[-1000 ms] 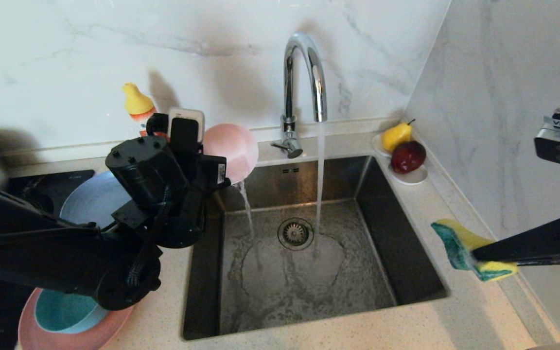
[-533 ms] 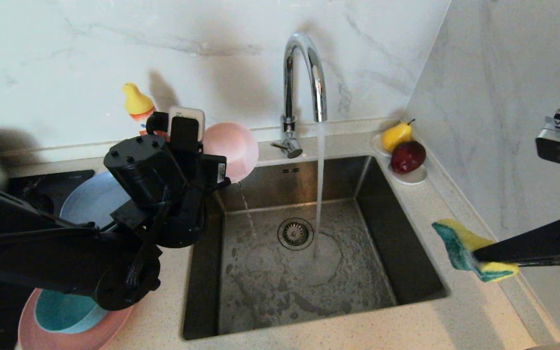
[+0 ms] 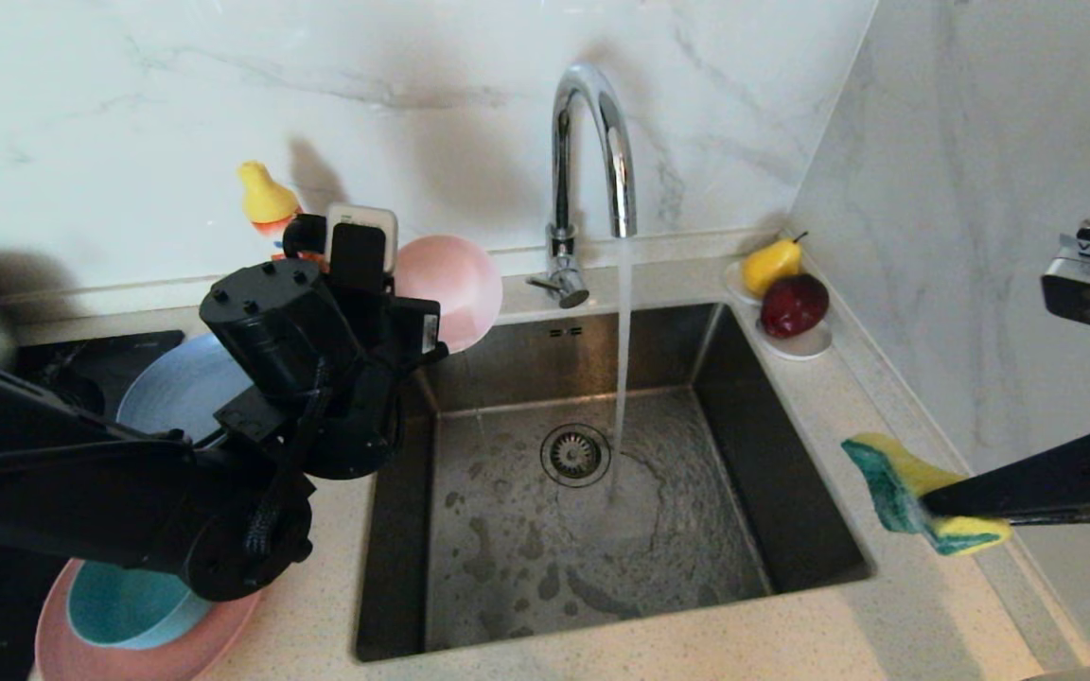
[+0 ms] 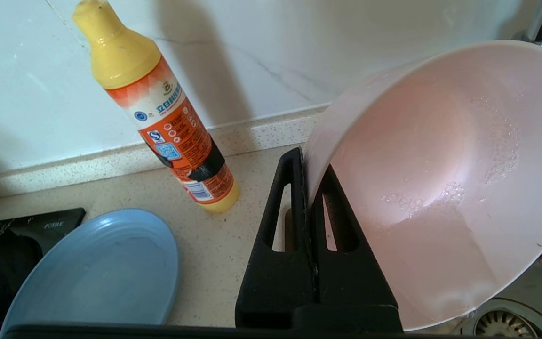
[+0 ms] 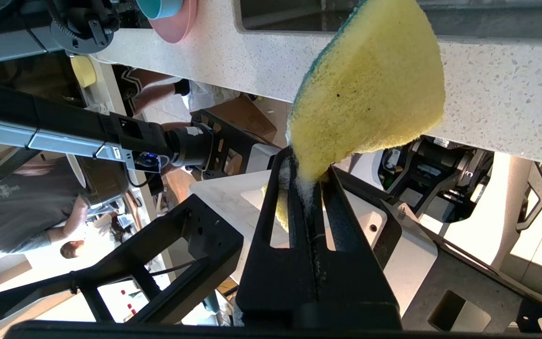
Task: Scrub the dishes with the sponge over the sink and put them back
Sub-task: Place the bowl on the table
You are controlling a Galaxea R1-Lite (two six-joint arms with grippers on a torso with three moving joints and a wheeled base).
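Note:
My left gripper (image 4: 306, 165) is shut on the rim of the small pale pink bowl (image 4: 440, 179), which it holds tipped on edge over the back left corner of the sink (image 3: 602, 653). Suds cling inside the bowl (image 3: 455, 279). At the sink's right side, above the counter, my right gripper (image 3: 928, 497) is shut on the bent yellow and green sponge (image 3: 890, 478), whose yellow face (image 5: 370, 84) shows in the upper middle of the right wrist view. The grey-blue plate (image 3: 176, 388) lies left of the sink. The teal bowl (image 3: 124, 610) sits in the salmon-pink plate (image 3: 214, 643) at the front left.
The chrome tap (image 3: 592, 123) runs a thin stream into the basin beside the drain (image 3: 575, 454). An orange bottle (image 4: 167, 117) stands behind the left gripper. A white dish (image 3: 796, 345) with fruit sits at the back right corner. A wall rises close on the right.
The water pouring from the tipped pink bowl has thinned and stopped, and the pool on the basin floor has shrunk. Neither arm has visibly moved.

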